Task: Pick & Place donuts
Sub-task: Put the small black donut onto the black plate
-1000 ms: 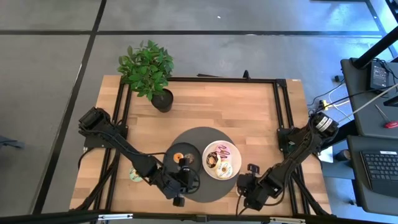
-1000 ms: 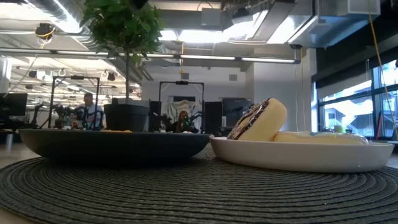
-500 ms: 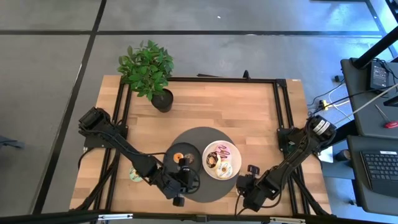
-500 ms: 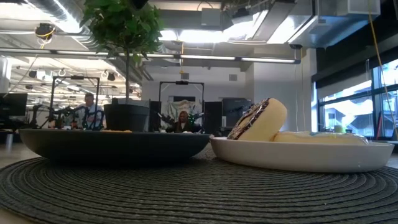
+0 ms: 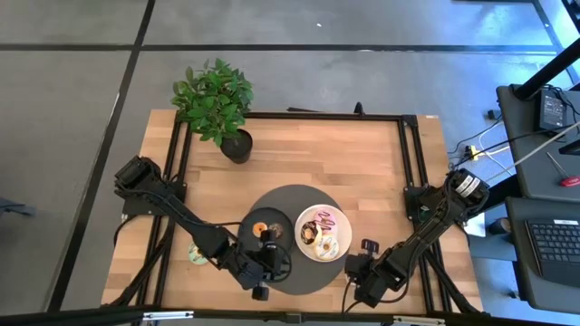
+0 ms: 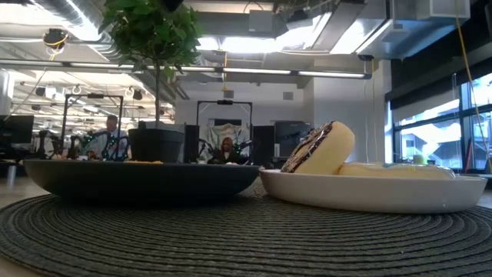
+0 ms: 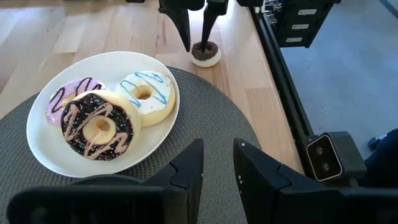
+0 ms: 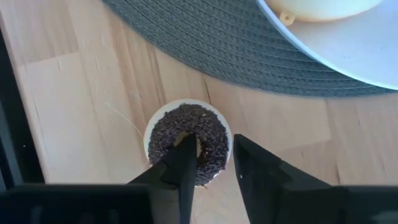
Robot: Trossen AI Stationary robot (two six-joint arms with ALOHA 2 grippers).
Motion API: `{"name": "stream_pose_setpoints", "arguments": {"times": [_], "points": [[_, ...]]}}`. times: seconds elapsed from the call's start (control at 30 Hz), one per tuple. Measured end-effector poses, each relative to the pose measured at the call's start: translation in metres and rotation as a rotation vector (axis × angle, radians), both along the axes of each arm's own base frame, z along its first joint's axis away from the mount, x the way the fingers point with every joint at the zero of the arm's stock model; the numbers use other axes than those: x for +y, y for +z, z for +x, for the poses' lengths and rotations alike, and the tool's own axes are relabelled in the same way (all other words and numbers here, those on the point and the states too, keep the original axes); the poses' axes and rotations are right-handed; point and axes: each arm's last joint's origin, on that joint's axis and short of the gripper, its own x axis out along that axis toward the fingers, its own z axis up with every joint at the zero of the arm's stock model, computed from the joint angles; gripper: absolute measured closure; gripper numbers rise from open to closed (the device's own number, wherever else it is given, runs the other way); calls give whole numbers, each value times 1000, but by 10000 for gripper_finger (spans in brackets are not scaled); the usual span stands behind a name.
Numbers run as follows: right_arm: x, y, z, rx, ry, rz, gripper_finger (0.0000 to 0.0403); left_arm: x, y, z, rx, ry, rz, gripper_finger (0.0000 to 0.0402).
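Observation:
My right gripper (image 8: 214,155) is low over the wood by the mat's right edge (image 5: 366,248), open. It straddles a mini brown sprinkled donut (image 8: 188,140) that lies flat on the table: one finger is at its hole, the other outside its ring. My left gripper (image 7: 217,163) hovers open and empty over the dark grey plate (image 5: 256,237), where a mini orange donut (image 5: 260,228) lies. The white plate (image 7: 43,146) carries the pink (image 7: 65,99), chocolate (image 7: 99,127) and white-iced (image 7: 148,94) donuts. A green-iced donut (image 5: 195,254) rests on the wood under the left arm. My right gripper comes at the mini brown donut from above, pointing down. One finger (image 7: 207,28) reaches into the hole and the other (image 7: 183,28) stands just outside the ring. The donut lies flat on the table. I cannot tell whether either finger touches it.
Both plates sit on a round dark woven mat (image 5: 299,204) in the middle of the table. A potted plant (image 5: 216,101) stands at the far left. Black rails (image 5: 412,172) run along the table's sides. Bare wood lies behind the mat. People show in the room beyond.

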Motion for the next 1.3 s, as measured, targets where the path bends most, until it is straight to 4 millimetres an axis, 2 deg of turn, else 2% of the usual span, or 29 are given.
{"name": "stream_pose_setpoints", "arguments": {"times": [0.33,0.6,1.1,1.2,1.3], "points": [[0,0,0,-1,3,-1,352,0,0,0,0,0,0,319],[0,0,0,15,7,9,386,0,0,0,0,0,0,316],[-3,1,-2,44,5,1,388,-2,0,-1,2,-10,-2,318],[-3,10,-2,60,1,-19,388,-2,0,-1,2,-10,-3,319],[-3,27,-1,77,0,-47,388,-2,0,-1,3,-13,-4,318]]}}
